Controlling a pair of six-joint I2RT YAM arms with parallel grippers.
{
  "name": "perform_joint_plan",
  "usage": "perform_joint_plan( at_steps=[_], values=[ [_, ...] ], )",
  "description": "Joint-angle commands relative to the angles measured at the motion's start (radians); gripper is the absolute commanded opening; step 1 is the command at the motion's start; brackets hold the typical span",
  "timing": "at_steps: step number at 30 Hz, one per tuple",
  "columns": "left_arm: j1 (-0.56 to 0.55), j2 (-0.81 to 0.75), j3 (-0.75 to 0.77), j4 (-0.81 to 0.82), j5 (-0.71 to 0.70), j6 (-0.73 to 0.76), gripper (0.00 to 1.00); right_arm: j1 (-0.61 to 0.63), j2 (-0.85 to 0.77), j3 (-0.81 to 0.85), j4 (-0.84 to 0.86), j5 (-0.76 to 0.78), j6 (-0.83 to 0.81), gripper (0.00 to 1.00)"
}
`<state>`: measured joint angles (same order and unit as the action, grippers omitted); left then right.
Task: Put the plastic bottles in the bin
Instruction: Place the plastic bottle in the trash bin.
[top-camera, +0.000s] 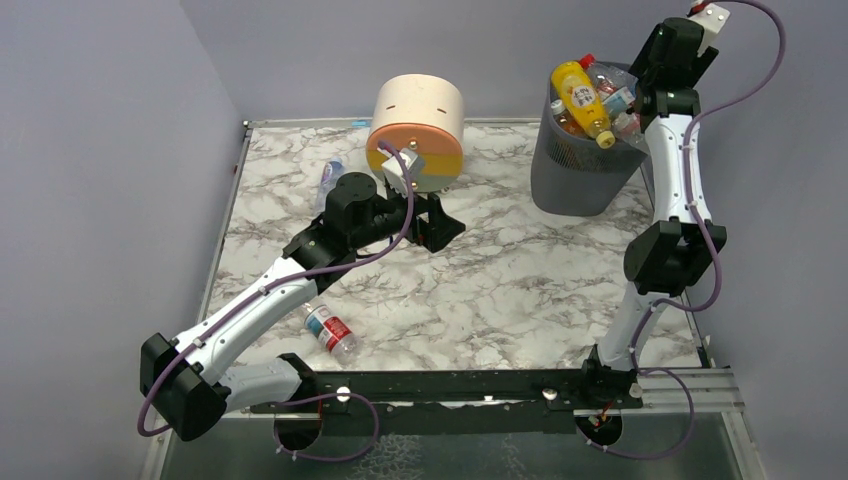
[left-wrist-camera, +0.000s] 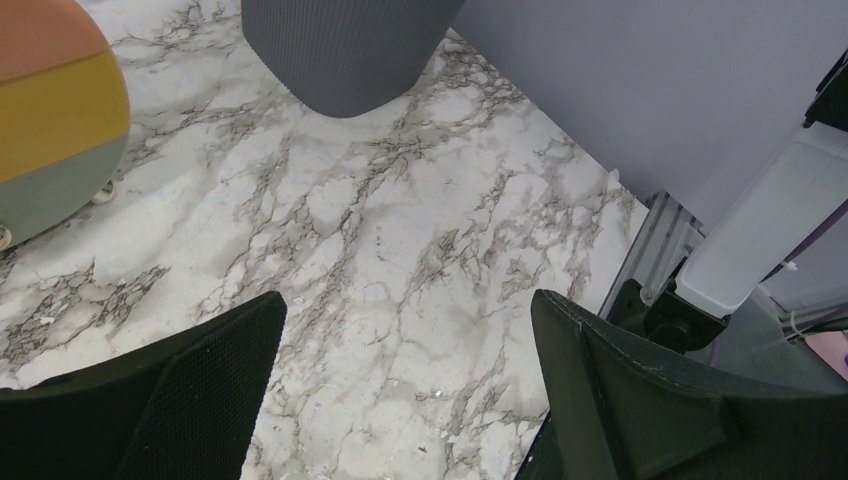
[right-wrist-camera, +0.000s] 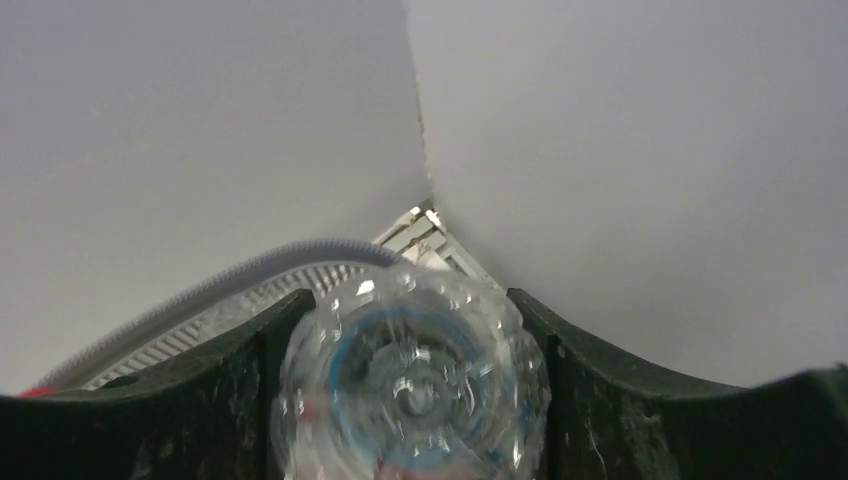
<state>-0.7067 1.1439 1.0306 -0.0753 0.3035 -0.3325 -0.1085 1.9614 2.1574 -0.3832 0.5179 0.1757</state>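
The dark grey mesh bin (top-camera: 578, 178) stands at the back right, heaped with plastic bottles, a yellow one (top-camera: 583, 98) on top. My right gripper (top-camera: 640, 82) hangs over its rim. In the right wrist view a clear bottle with a blue ring (right-wrist-camera: 410, 375) sits blurred between the parted jaws of the right gripper (right-wrist-camera: 410, 400) and the fingers look blurred too. A red-labelled bottle (top-camera: 330, 331) lies near the front left and a clear one (top-camera: 330, 176) at the back left. My left gripper (top-camera: 440, 225) hovers open and empty at mid-table.
The round cream, orange and yellow drawer unit (top-camera: 415, 130) stands at the back centre, just behind the left gripper (left-wrist-camera: 405, 390). In the left wrist view the bin's base (left-wrist-camera: 345, 50) is ahead and the drawer unit (left-wrist-camera: 55, 120) is at left. Walls close in at the back and right.
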Motion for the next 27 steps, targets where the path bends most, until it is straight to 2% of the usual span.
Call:
perform_joint_plan(
  at_steps=[1,3,10,16,23,27],
  values=[
    [0.006,-0.001,0.002,0.024,0.022,-0.004,0.99,0.016,-0.047,0.033,-0.055,-0.078,0.014,0.78],
    [0.006,0.001,0.004,0.023,0.019,-0.008,0.99,0.016,-0.056,0.057,-0.068,-0.089,0.015,0.87],
    [0.006,0.0,0.017,0.0,0.006,-0.007,0.99,0.015,-0.108,0.111,-0.087,-0.085,0.025,0.98],
    [0.007,0.0,0.055,-0.061,-0.041,0.015,0.99,0.0,-0.136,0.198,-0.173,-0.134,0.08,1.0],
    [0.026,0.009,0.118,-0.145,-0.108,0.03,0.99,-0.002,-0.288,0.079,-0.143,-0.237,0.138,1.0],
    [0.052,0.024,0.149,-0.191,-0.145,0.023,0.99,-0.002,-0.346,0.034,-0.167,-0.37,0.166,1.0]
  ],
)
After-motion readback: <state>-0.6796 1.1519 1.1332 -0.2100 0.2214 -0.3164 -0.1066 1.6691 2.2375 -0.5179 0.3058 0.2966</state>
